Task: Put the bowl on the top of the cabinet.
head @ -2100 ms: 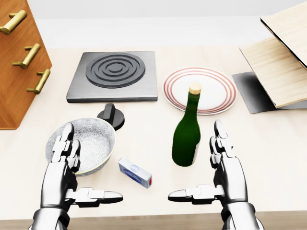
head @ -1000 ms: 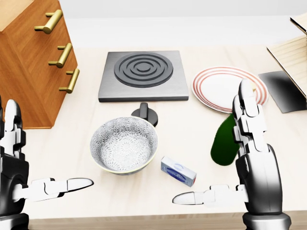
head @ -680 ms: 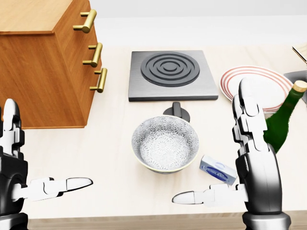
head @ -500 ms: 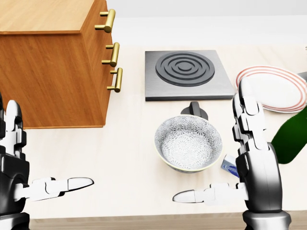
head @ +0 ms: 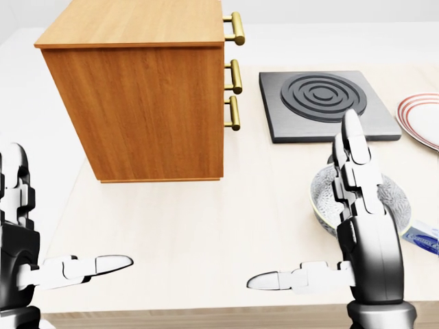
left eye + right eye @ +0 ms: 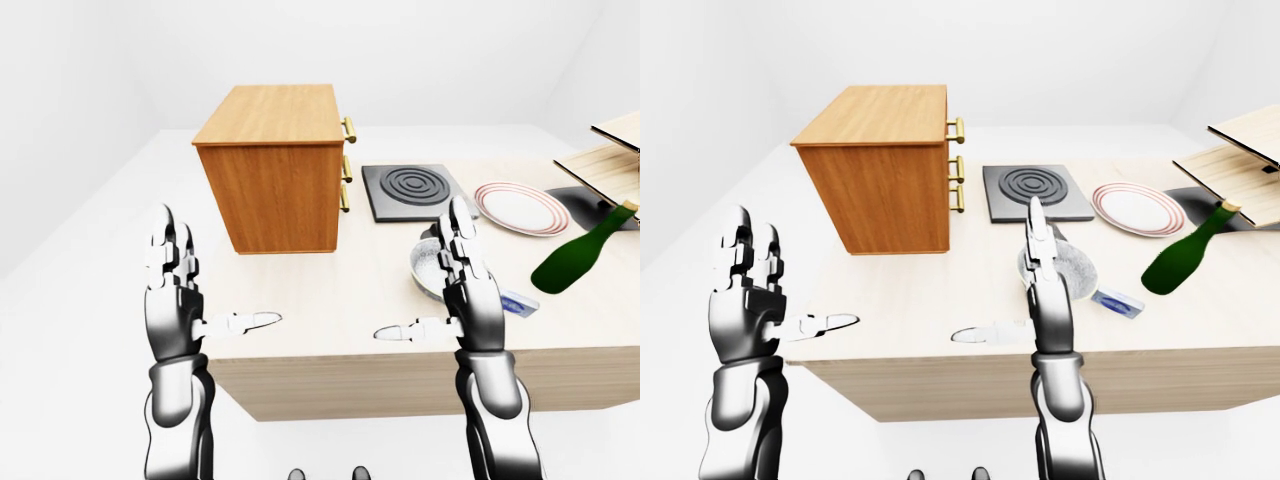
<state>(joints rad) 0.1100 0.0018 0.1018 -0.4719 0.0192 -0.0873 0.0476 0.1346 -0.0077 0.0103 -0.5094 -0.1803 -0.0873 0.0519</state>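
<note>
A: Our view has swung left (camera motion, the things stayed put); the cabinet (image 5: 137, 96) now stands in the upper left of the head view.

B: Both hands, left hand (image 6: 172, 300) and right hand (image 5: 363, 226), are spread and empty; the bowl (image 6: 1072, 272) sits on the table (image 5: 206, 233), half hidden behind our right hand, ungrasped.

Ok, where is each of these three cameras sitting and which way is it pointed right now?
Head view: on the head, tilted down at the pale wooden table, the brown wooden cabinet and the patterned grey bowl; both open hands show, left hand and right hand.
Left-eye view: on the head, wider and less steep, taking in the tilted green glass bottle; forearms show too.
Right-eye view: the same scene as the left-eye view, shifted slightly.
All share the cabinet, the bowl and the black square hotplate.
</note>
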